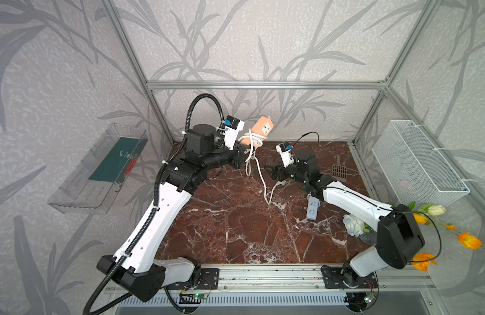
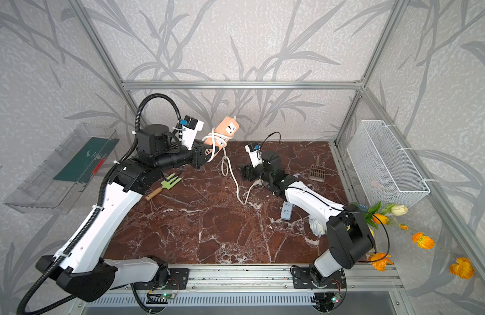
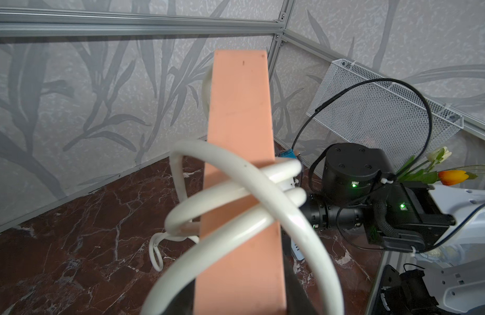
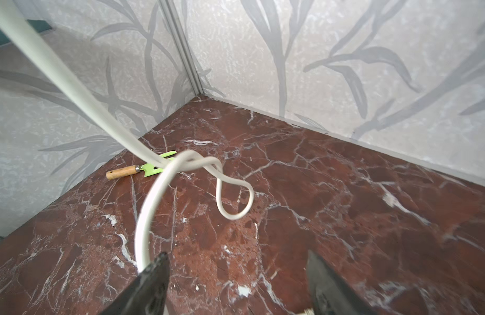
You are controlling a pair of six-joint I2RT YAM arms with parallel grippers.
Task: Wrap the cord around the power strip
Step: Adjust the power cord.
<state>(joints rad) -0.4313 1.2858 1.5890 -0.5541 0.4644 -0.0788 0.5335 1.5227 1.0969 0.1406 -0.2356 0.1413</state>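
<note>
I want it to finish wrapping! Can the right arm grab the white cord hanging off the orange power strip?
Probably yes. The right arm has its jaws open, and the cord passes close by one jaw with nothing between. The left arm holds the power strip up, out of the way.

Place: robot lab test cell.
Frame: aluminium profiles (image 1: 263,85), upper middle.
Walls: leaf-print wallpaper (image 1: 58,68), all sides.
Base: marble-look tabletop (image 1: 236,223), lower centre; arm mounting rail (image 1: 263,278) beneath.
</note>
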